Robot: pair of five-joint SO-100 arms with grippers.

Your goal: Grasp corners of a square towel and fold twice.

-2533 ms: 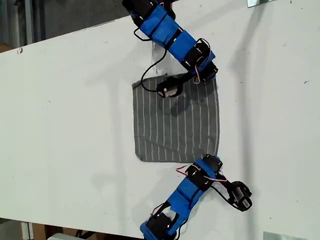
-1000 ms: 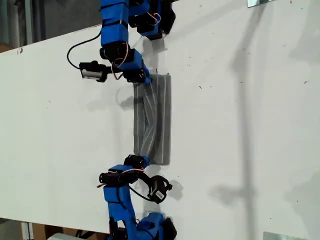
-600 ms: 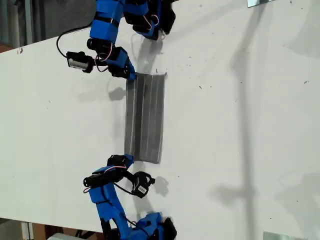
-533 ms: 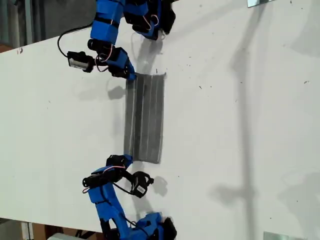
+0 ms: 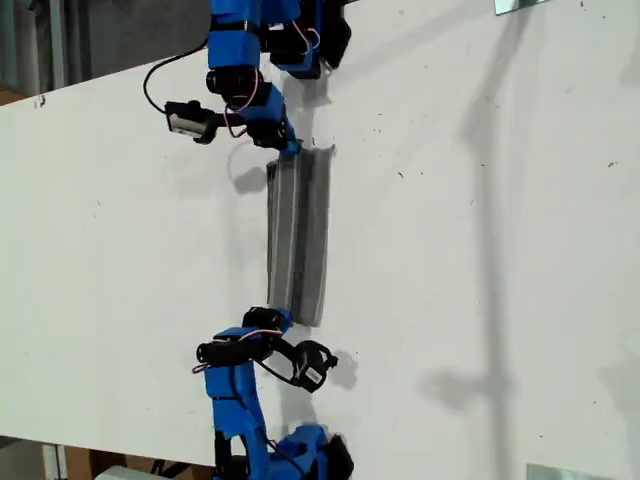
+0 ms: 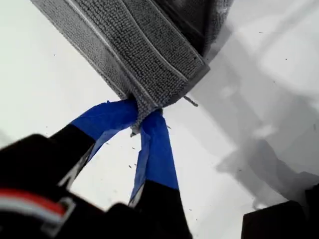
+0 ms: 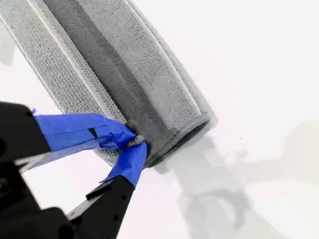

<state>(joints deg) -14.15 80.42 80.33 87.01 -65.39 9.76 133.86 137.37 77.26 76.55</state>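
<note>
The dark-grey striped towel (image 5: 298, 235) lies folded in half as a narrow strip running up and down the middle of the exterior view. My first gripper (image 6: 142, 122) is shut on a corner of the towel (image 6: 134, 45), with both layers pinched between its blue fingertips. My second gripper (image 7: 134, 144) is shut on a corner at the other end of the towel (image 7: 114, 74), beside the open loop of the fold. In the exterior view one arm's gripper (image 5: 287, 148) holds the strip's upper end and the other arm's gripper (image 5: 278, 318) holds its lower end. Which arm is which cannot be told.
The white table (image 5: 500, 250) stretches wide to the exterior view's right and left of the strip. Arm bases sit at that view's top edge (image 5: 300, 30) and bottom edge (image 5: 290, 455). A cable and a wrist camera (image 5: 312, 366) hang beside the lower gripper.
The towel's far corners were carried across to the exterior view's left, folding it in half. In the last half second both grippers shifted slightly to that view's right, narrowing the strip.
</note>
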